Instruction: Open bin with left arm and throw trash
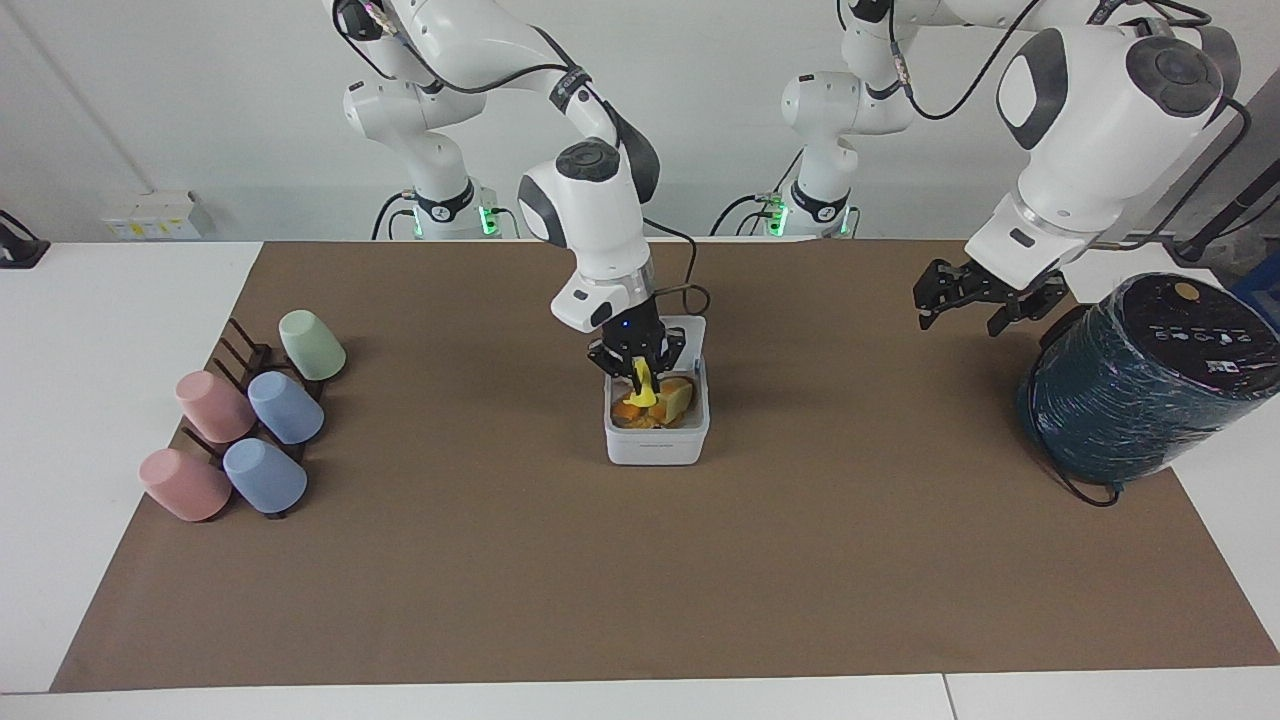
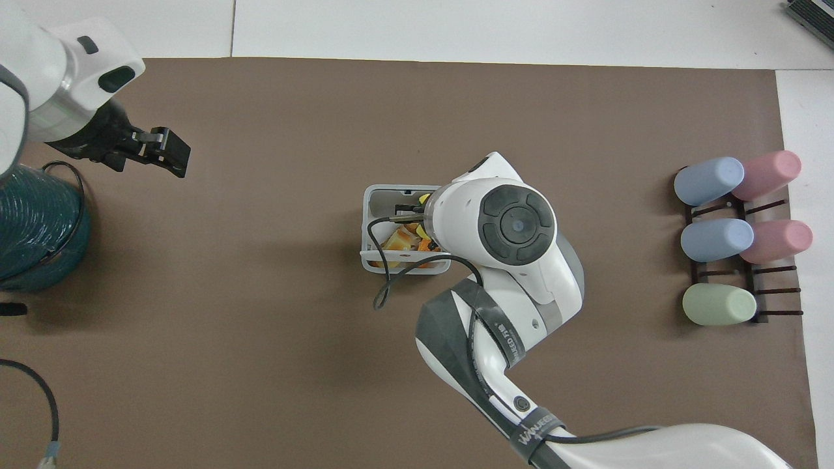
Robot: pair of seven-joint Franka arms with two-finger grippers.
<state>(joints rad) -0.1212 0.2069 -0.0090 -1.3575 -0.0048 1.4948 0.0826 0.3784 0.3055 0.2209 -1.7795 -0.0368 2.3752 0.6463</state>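
The white bin [image 1: 657,446] stands open mid-mat, its lid [image 1: 692,327] tipped back toward the robots. An orange wedge [image 1: 627,408] and a golden-brown nugget [image 1: 676,397] lie inside. My right gripper [image 1: 638,372] hangs just over the bin's opening, opening to let go of the yellow wedge [image 1: 641,385], whose lower end dips into the bin. In the overhead view the right wrist covers much of the bin [image 2: 369,225]. My left gripper [image 1: 962,312] is open and empty, raised over the mat beside the teal cylinder; it also shows in the overhead view [image 2: 163,146].
A big dark teal wrapped cylinder [image 1: 1140,390] lies at the left arm's end of the table [image 2: 32,228]. Several pastel cups on a dark rack [image 1: 250,430] sit at the right arm's end [image 2: 717,238]. A brown mat [image 1: 640,580] covers the table.
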